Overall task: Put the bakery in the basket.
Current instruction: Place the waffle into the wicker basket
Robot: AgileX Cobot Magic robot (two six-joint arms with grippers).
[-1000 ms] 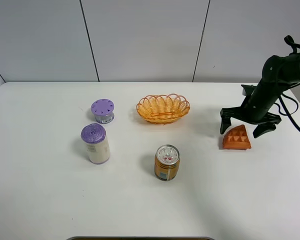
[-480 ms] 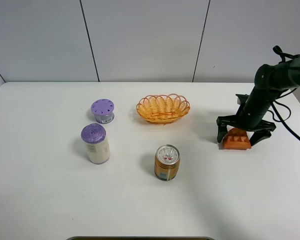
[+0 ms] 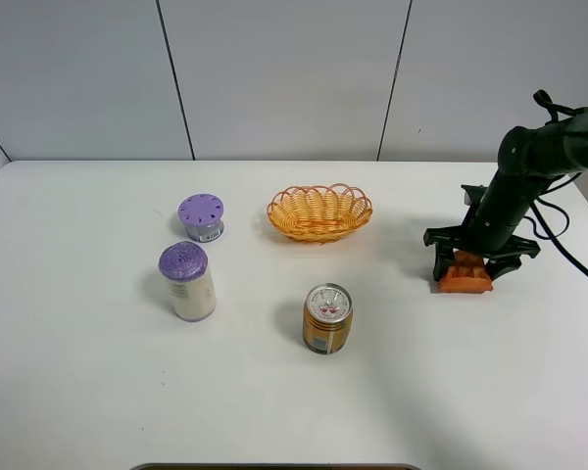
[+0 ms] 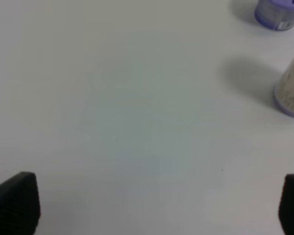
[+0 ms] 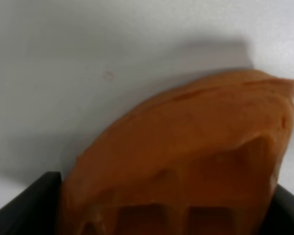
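Observation:
The bakery, an orange-brown waffle wedge (image 3: 464, 280), lies on the white table at the right. My right gripper (image 3: 470, 266) is down over it with a black finger on each side. In the right wrist view the wedge (image 5: 186, 161) fills the space between the two fingers (image 5: 24, 208), which touch its sides. The yellow-orange wicker basket (image 3: 277, 208) stands empty at the back middle, well left of the wedge. My left gripper (image 4: 147, 205) is open and empty above bare table; it is out of the exterior high view.
A gold drink can (image 3: 327, 318) stands in the front middle. A white bottle with a purple lid (image 3: 187, 282) and a small purple container (image 3: 203, 216) stand at the left; both also show in the left wrist view, the bottle (image 4: 291, 88) and the container (image 4: 279, 12).
My right gripper has come down and left over the waffle wedge, and its fingers have closed in against its sides. The wedge has stayed in place on the table.

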